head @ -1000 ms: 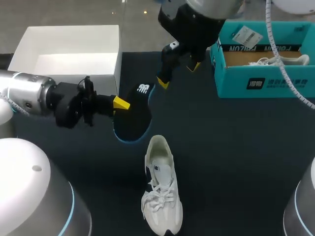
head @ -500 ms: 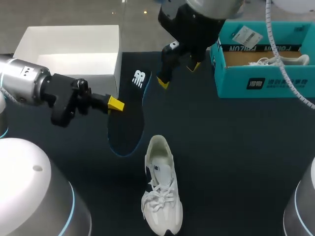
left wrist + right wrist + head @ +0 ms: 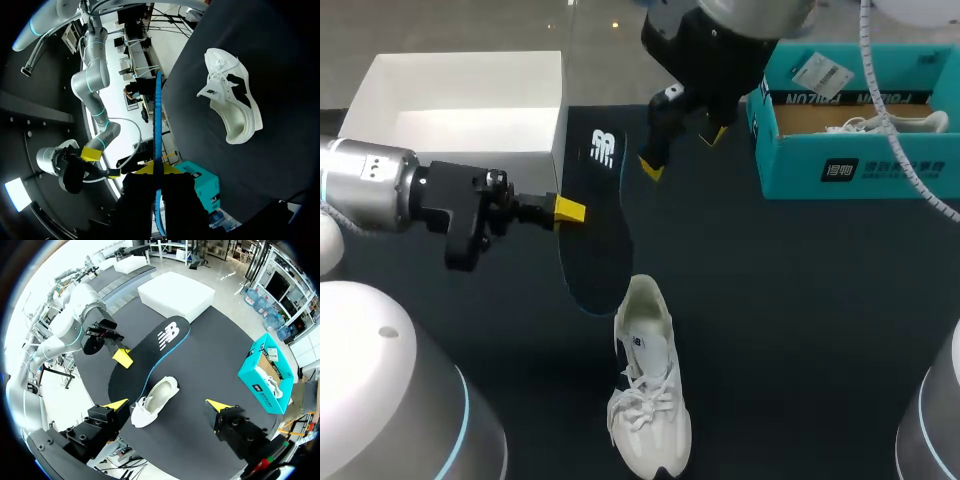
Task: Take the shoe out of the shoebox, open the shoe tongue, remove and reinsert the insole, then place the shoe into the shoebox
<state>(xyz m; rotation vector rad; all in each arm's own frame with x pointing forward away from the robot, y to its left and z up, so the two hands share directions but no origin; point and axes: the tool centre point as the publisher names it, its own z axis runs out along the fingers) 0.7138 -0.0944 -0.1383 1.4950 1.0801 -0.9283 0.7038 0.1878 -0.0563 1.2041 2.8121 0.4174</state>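
Insole, black with a blue edge, sits pinched between the fingers of the left gripper, one end close to the heel of the white shoe lying on the dark table, while the right gripper hangs above, fingers spread wide, beside the teal shoebox.

The table in front of me is dark and matte. A white shoe stands on its sole near the middle, with its toe pointing toward me. An open white box sits at the far left corner. A teal shoebox sits at the far right, well apart from the shoe.
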